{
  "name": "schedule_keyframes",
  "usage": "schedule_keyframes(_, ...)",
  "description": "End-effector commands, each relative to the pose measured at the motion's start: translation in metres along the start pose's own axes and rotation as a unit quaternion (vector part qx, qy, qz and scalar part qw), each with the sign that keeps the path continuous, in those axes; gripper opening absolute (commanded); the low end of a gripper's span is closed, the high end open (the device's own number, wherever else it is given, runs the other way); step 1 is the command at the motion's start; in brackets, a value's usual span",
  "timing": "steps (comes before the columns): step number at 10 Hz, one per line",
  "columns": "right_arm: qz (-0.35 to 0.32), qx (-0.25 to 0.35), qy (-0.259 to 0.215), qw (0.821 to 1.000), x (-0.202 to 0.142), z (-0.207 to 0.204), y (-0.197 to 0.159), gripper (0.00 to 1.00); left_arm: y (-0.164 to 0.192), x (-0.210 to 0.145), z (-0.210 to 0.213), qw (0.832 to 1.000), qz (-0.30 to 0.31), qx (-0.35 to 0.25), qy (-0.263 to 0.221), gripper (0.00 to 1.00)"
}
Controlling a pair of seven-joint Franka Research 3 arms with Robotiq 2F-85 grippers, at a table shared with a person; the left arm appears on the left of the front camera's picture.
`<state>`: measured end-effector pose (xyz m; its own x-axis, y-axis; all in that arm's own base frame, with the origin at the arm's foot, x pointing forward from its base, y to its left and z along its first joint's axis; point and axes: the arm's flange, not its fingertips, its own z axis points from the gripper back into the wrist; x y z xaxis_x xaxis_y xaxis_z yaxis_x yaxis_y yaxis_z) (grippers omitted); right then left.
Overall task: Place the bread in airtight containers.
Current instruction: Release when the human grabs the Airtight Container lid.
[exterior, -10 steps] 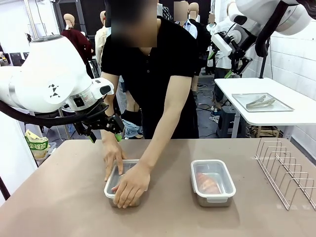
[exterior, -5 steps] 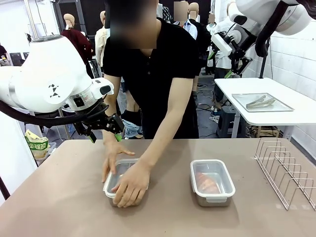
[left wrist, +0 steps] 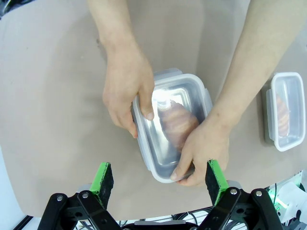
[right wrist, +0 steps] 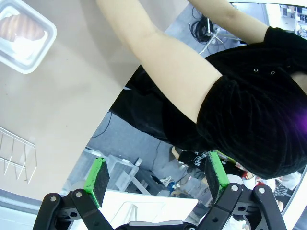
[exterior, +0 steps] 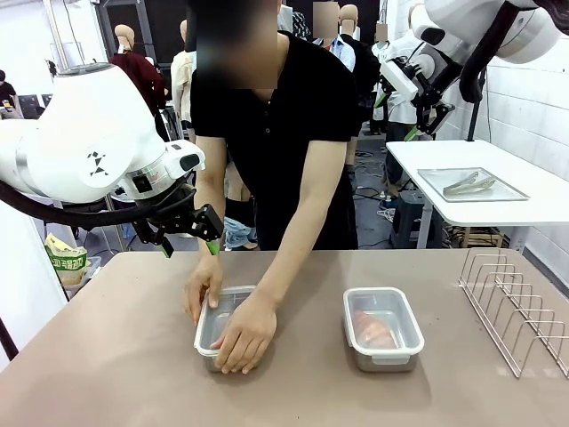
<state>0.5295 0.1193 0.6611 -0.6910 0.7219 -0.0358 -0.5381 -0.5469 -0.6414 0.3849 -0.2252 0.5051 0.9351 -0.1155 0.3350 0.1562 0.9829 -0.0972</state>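
brown bench (exterior: 116, 356): it holds two steel tins and a wire rack (exterior: 518, 307) on the robot's right side.
left tin (exterior: 224, 322): a steel box with a clear lid, near the middle of the bench. a golden roll (left wrist: 180, 123) lies inside it, seen through the lid in the left wrist view.
person's hands: one hand (exterior: 244, 332) grips the near right corner of the left tin. the other hand (exterior: 204, 285) holds the far edge of the same tin, thumb on the lid.
right tin (exterior: 382, 327): a steel box with its clear lid on, standing apart from the left tin and from the hands. a second roll (exterior: 374, 330) lies inside.
left gripper (exterior: 188, 233): up in the air, on the robot's side of the left tin and high above the bench. its jaws are wide apart and hold nothing. in the left wrist view the green pads (left wrist: 102, 177) stand on each side of the tin far below.
right gripper (exterior: 428, 114): high up, far back on the robot's right, above a white side table (exterior: 542, 200). its jaws are spread wide and hold nothing.
steel tray (exterior: 470, 185): flat on the white side table, with tongs (exterior: 469, 184) lying on it.
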Motion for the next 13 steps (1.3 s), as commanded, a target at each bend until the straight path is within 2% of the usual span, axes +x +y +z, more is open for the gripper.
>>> schedule_keyframes(1, 0.002, -0.001, 0.001, 1.0, 0.0, 0.0002, 0.0002, 1.0, 0.0009, 0.0007, 0.0008, 1.0, 0.0, 0.003, -0.002, 1.0)
schedule_keyframes(13, 0.002, -0.001, 0.001, 1.0, 0.0, 0.0002, 0.0002, 1.0, 0.0009, 0.0007, 0.0008, 1.0, 0.0, 0.003, -0.002, 1.0)
